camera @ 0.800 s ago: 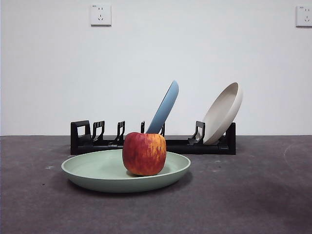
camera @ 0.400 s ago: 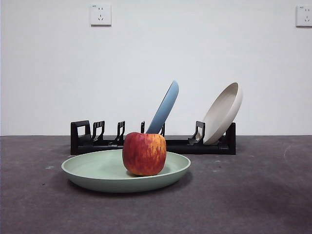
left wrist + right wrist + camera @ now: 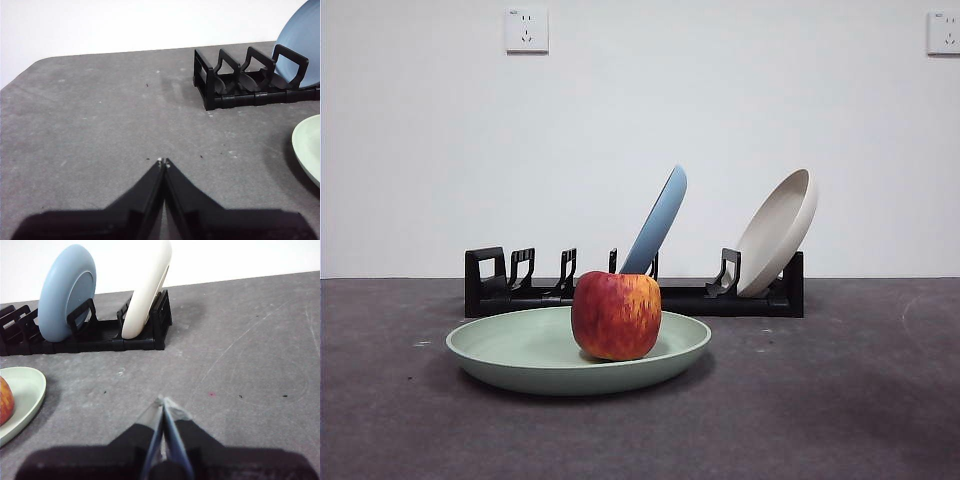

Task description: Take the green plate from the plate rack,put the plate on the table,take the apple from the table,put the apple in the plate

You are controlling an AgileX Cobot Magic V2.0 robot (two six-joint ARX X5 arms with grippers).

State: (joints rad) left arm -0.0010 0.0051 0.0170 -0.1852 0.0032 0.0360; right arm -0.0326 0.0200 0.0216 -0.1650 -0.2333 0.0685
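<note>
The green plate (image 3: pixel 520 350) lies flat on the table (image 3: pixel 820 400) in front of the plate rack (image 3: pixel 690 298). The red apple (image 3: pixel 616 315) sits in the plate, right of its middle. The plate's edge also shows in the left wrist view (image 3: pixel 307 147) and in the right wrist view (image 3: pixel 22 400), with a sliver of the apple (image 3: pixel 4 400). My left gripper (image 3: pixel 163 162) is shut and empty above bare table, away from the plate. My right gripper (image 3: pixel 163 401) is shut and empty above bare table on the other side. Neither arm shows in the front view.
A light blue plate (image 3: pixel 658 220) and a cream-white plate (image 3: pixel 778 232) lean in the rack's slots. Several slots at the rack's left end (image 3: pixel 520 272) stand empty. Wall sockets (image 3: pixel 526 30) are on the white wall behind.
</note>
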